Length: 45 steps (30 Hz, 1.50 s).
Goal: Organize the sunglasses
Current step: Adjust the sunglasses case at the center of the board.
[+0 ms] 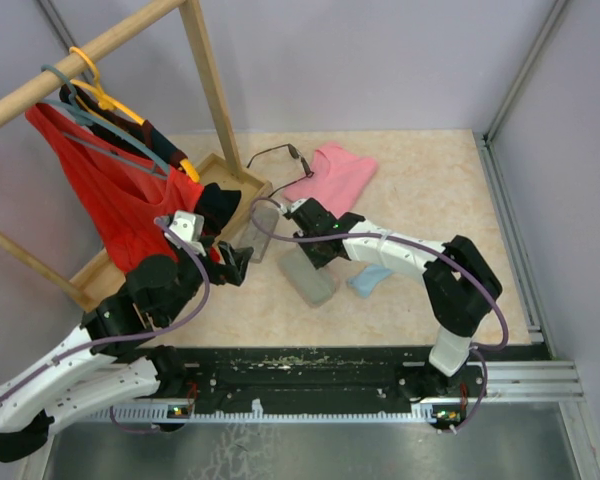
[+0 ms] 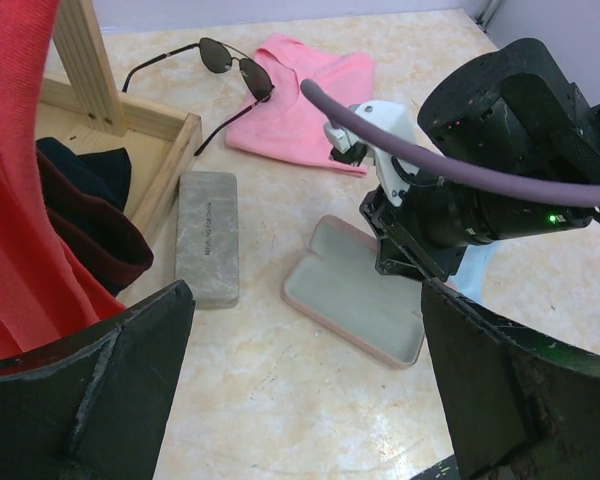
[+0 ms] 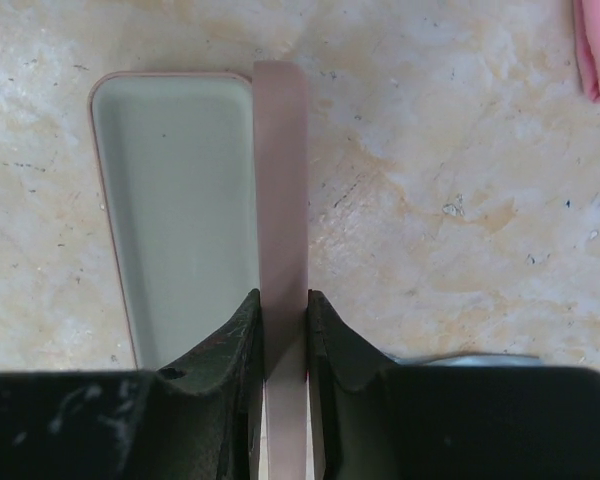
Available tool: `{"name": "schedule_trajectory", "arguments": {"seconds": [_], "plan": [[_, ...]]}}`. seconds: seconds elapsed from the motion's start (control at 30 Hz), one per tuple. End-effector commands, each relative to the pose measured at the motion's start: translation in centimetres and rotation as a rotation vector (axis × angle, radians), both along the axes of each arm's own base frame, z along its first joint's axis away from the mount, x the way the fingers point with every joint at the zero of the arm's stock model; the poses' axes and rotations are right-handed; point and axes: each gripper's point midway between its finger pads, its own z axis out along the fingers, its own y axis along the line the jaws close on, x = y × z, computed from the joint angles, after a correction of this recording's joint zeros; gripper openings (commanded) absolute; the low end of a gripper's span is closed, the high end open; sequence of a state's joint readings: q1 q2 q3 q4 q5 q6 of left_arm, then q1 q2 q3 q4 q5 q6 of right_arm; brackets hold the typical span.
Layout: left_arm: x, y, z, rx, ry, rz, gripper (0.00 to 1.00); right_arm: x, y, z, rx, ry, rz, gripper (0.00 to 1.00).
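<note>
Right gripper (image 3: 282, 310) jaws are pinching the lid (image 3: 280, 180) of the open pink case (image 3: 175, 200), holding it up.
Left gripper (image 2: 307, 300) jaws are sitting spread wide with nothing in them, near the shut grey case (image 2: 207, 238). One pair of sunglasses (image 2: 220, 65) is lying on the desk (image 2: 280, 420) right by the pink cloth (image 2: 310, 100), well apart from the open case. It looks like the case is being made ready. Next, the free gripper needs to pick up the sunglasses gently by the thin frame.

Bare table (image 2: 270, 400) between my left gripper's (image 2: 305, 290) wide jaws, grey case (image 2: 207, 237) ahead-left, pink case (image 2: 355, 290) ahead, right arm (image 2: 500, 160) blocking ahead-right, frame (image 2: 170, 165) and red cloth (image 2: 20, 200) crowding left, right gripper (image 3: 283, 295) pinching the pink case wall, open table right of it.
</note>
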<state>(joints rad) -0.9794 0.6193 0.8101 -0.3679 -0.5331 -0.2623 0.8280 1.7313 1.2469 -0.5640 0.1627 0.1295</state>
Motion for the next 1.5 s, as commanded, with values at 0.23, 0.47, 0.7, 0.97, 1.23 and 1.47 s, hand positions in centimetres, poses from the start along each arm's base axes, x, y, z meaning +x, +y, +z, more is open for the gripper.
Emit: {"name": "schedule_trajectory", "arguments": {"seconds": [0.23,0.47,0.7,0.97,1.23,1.47], "plan": [[-0.2,0.8,0.6,-0.014,-0.006,0.016,1.00,3.1,3.2,2.6,-0.022,-0.202,0.411,0.12],[-0.2,0.9,0.8,-0.009,-0.008,0.019,1.00,4.9,3.1,3.1,-0.109,-0.288,0.598,0.12],[-0.3,1.6,1.4,-0.005,-0.021,0.038,1.00,7.3,2.1,4.9,-0.110,-0.400,0.744,0.12],[-0.2,2.0,2.1,0.001,-0.037,0.048,1.00,9.4,2.5,5.3,-0.087,-0.379,0.842,0.14],[-0.2,2.2,2.5,-0.007,-0.042,0.056,1.00,9.3,2.9,3.2,-0.071,-0.273,0.889,0.26],[-0.3,2.3,2.6,-0.011,-0.041,0.057,1.00,9.8,2.6,3.2,-0.078,-0.272,0.861,0.39]]}}
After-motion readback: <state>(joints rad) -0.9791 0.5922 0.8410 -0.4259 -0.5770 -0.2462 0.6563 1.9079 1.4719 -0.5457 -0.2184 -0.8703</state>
